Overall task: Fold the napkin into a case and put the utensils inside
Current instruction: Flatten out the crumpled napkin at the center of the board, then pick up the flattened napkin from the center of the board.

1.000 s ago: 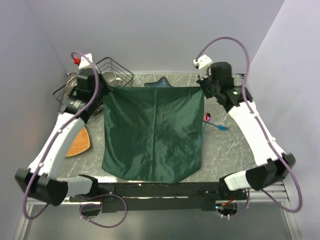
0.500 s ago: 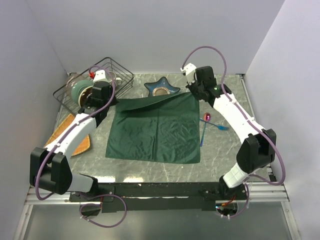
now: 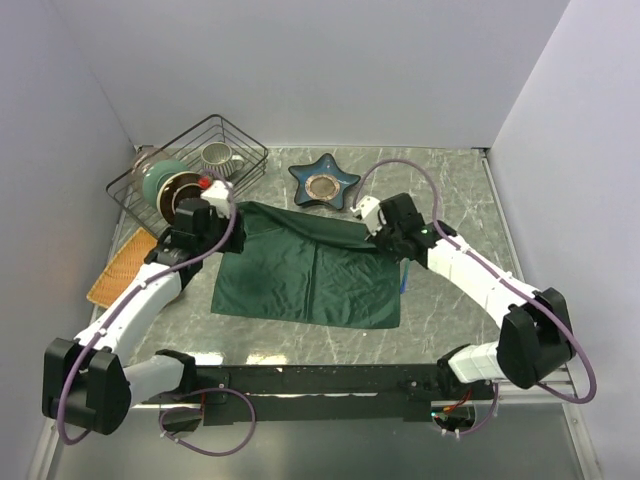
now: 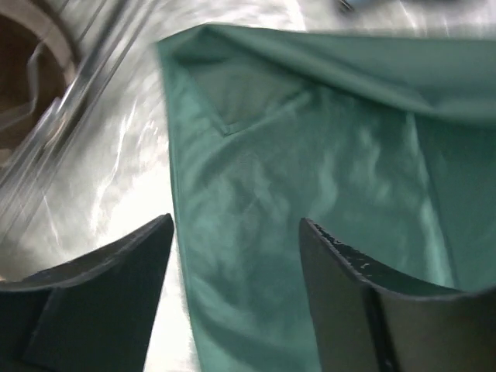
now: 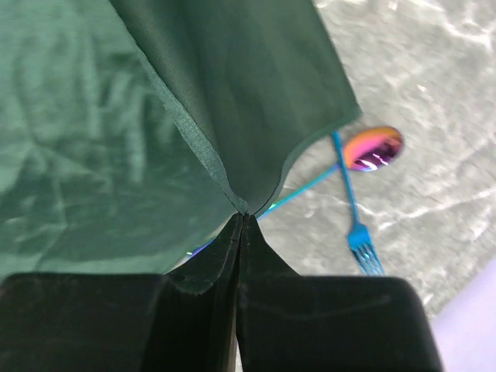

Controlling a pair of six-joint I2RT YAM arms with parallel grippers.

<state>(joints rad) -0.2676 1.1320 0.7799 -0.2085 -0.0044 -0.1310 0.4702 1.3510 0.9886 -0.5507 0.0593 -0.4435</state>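
Wire basket [image 3: 250, 140] at the far left of the table [image 3: 450, 190] holds a teal bowl [image 3: 158, 180] and a grey cup [image 3: 216, 155]. Right of it stands a star-shaped blue dish [image 3: 300, 175] with a brownish centre; whether anything lies in it cannot be told. An orange mat [image 3: 112, 272] lies flat at the left edge, partly under the left arm.

Grey-green marbled stone forms the tabletop, and pale lilac walls [image 3: 300, 70] close it in on three sides. The napkin [image 3: 300, 285] lies spread in the middle of the table, with its far edge raised and drooping over toward the near side.

The right gripper [image 5: 242, 221] is pinched tight on the napkin's far right corner, holding it off the table. The left gripper [image 4: 236, 232] hovers over the napkin's left side with its fingers spread wide and nothing between them.

Only the right wrist view shows the utensils well: a blue fork [image 5: 360, 248] and a spoon [image 5: 373, 149] with a pink-magenta bowl lie crossed on the stone just beside the cloth, the spoon's handle running under the lifted corner. From above, the right arm hides nearly all of them. The left wrist view shows the folded-back far left corner and blurred basket wire.
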